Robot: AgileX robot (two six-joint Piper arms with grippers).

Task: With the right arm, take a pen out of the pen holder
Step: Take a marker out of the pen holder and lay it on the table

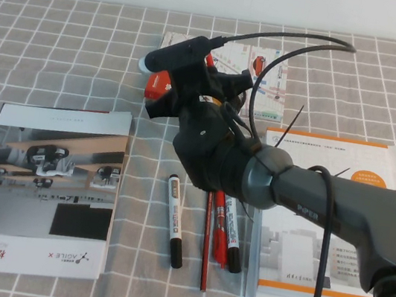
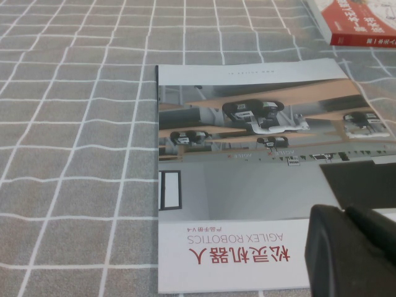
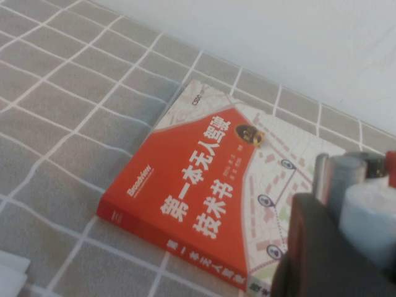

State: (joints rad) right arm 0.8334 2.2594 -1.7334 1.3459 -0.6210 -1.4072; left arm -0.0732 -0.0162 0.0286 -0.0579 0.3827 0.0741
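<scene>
**Right claw at the pen tops, holder hidden beneath the arm**

The right gripper reaches to far centre, above a red book. Pen tops, white and red-orange, show right at its left tip. The pen holder itself is hidden beneath the arm. Whether the claw is pinching a pen cannot be told. The pens seem to stand upright, so a straight lift looks right. Loose markers lie on the checked cloth, nearer. The left gripper hangs over a brochure at near left, its state unclear.
</scene>
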